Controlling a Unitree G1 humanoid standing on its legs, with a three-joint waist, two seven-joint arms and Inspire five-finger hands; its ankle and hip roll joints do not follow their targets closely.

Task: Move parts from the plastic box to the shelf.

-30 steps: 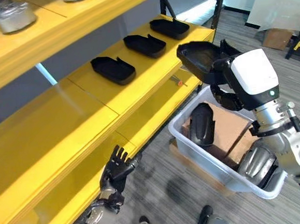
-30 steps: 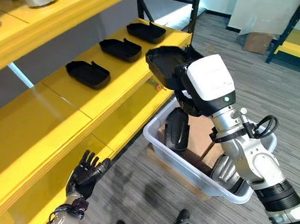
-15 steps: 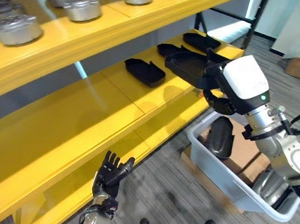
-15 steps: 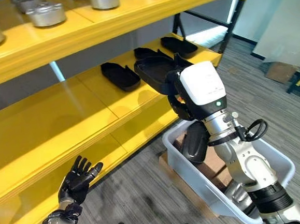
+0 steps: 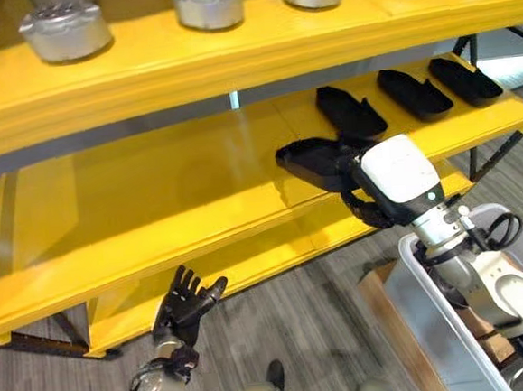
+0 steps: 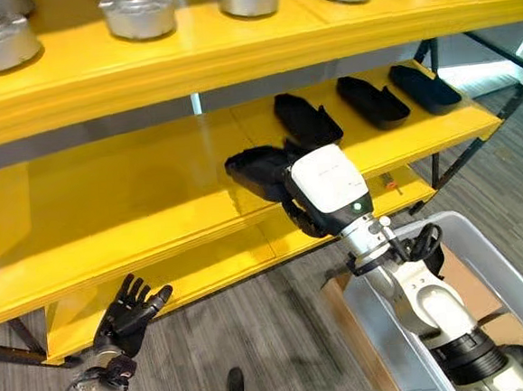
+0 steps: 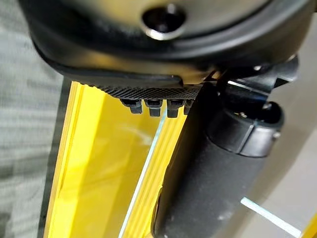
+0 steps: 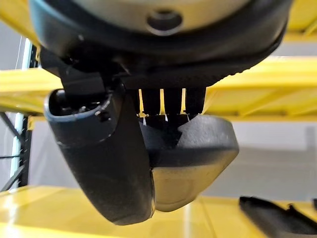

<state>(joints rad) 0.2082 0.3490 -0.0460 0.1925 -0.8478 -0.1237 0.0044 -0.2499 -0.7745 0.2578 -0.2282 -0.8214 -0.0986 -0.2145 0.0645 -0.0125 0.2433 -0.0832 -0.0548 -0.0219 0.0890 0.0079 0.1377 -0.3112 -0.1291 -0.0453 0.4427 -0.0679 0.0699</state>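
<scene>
We see our right hand (image 8: pixel 119 163) clamped on a black, shallow, tray-like part (image 5: pixel 311 160) (glossy underside) over the yellow shelf (image 5: pixel 152 186); left hand (image 5: pixel 184 301) fingers spread.

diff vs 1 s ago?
The camera swung left. The right hand, gripping the black part throughout, carried it from above the plastic box to over the middle shelf. The left hand stayed open and low; three black parts stayed on the shelf.

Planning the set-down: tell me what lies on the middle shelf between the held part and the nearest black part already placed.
Bare yellow shelf: in the left eye view, black part in right hand sits close to placed part.
</scene>
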